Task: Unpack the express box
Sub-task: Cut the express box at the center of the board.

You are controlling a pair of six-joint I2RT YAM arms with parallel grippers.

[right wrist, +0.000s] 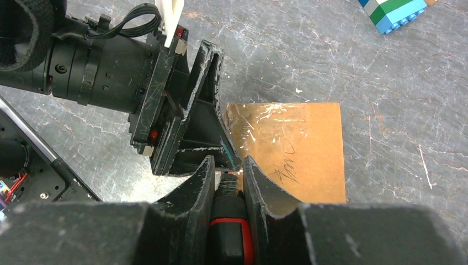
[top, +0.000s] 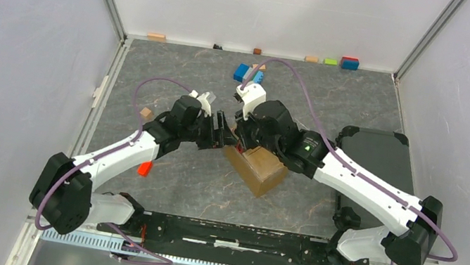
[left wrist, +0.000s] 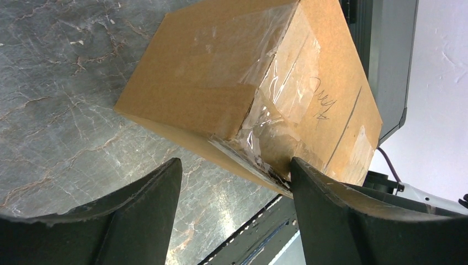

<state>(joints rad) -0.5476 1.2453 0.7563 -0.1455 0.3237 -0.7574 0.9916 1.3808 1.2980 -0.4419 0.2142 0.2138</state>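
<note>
Left end effector (left wrist: 234, 165): jaws spread wide with nothing gripped. One finger (left wrist: 325, 204) sits against the torn, taped corner of the carton.
Right end effector (right wrist: 228, 165): pinched narrow on a black-and-red tool (right wrist: 226, 232). It is probably a cutter, though no blade can be made out.
Express box (top: 261, 171): lies flat mid-desk between the two arms and looks taped shut.
Direction from end effectors: the carton lies to the near right of both. In the top view they meet at its far-left end, and its body extends from there toward the arm bases and to the right.
Long axis: diagonal across the desk (top: 194, 190), from the end where the end effectors meet toward the near right.
Nearer arm: both are at the same end. The right is closer to the work, with its tool tip at the top edge beside the corner, while the left only flanks that corner.
Box material: plain brown cardboard with matte faces and sharp straight edges, and a pen scrawl on one face.
Clear tape (left wrist: 265, 66): glossy and wrinkled, running over the top and down the end face. It is ragged and lifted at the corner.
Desk surface: dark grey with a marbled pattern, hard and smooth-looking.
Toy blocks (right wrist: 394, 14): a studded plastic cluster in blue, green and white, well apart beyond the carton.
Black tray (top: 384, 163): flat, lying to the right and partly under the right arm.
Next move, as a judgement: the tool would have to travel along the taped seam, following the long axis, so the left end effector likely needs to brace the carton against sliding.
</note>
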